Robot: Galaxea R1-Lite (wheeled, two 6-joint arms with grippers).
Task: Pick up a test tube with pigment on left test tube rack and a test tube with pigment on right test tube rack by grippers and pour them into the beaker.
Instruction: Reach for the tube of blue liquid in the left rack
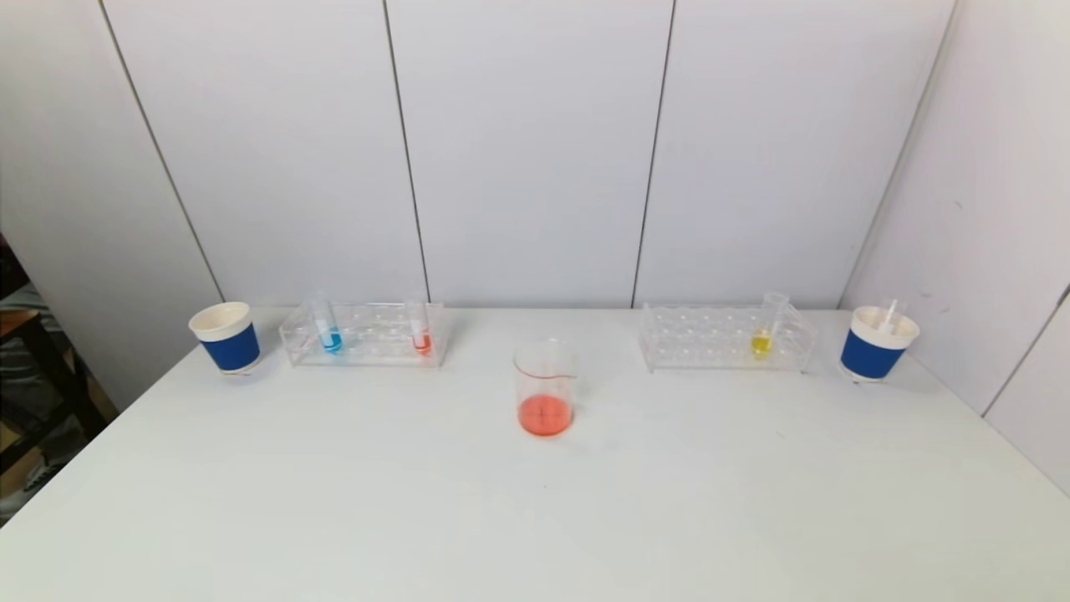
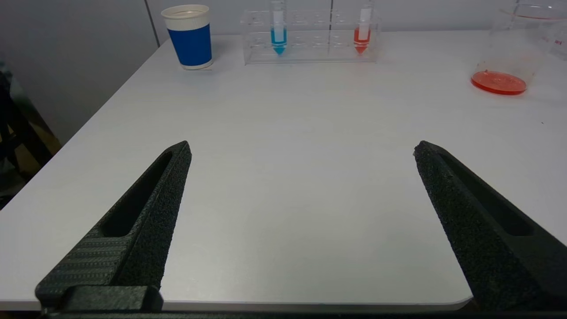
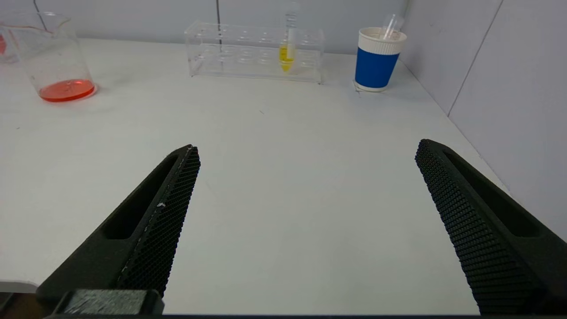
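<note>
The clear left rack [image 1: 364, 334] stands at the back left and holds a blue-pigment tube [image 1: 328, 330] and a red-pigment tube [image 1: 420, 332]. In the clear right rack [image 1: 726, 339] at the back right stands a yellow-pigment tube [image 1: 762, 333]. The glass beaker [image 1: 545, 388] sits mid-table with red liquid at its bottom. Neither arm shows in the head view. My left gripper [image 2: 301, 148] hangs open over the table's near edge, far from the left rack [image 2: 310, 37]. My right gripper [image 3: 305, 148] is open too, well short of the yellow tube [image 3: 287, 53].
A blue paper cup [image 1: 226, 337] stands left of the left rack. Another blue cup [image 1: 876, 343] right of the right rack holds an empty tube. White wall panels close the back and right side. The table's left edge drops off beside the left cup.
</note>
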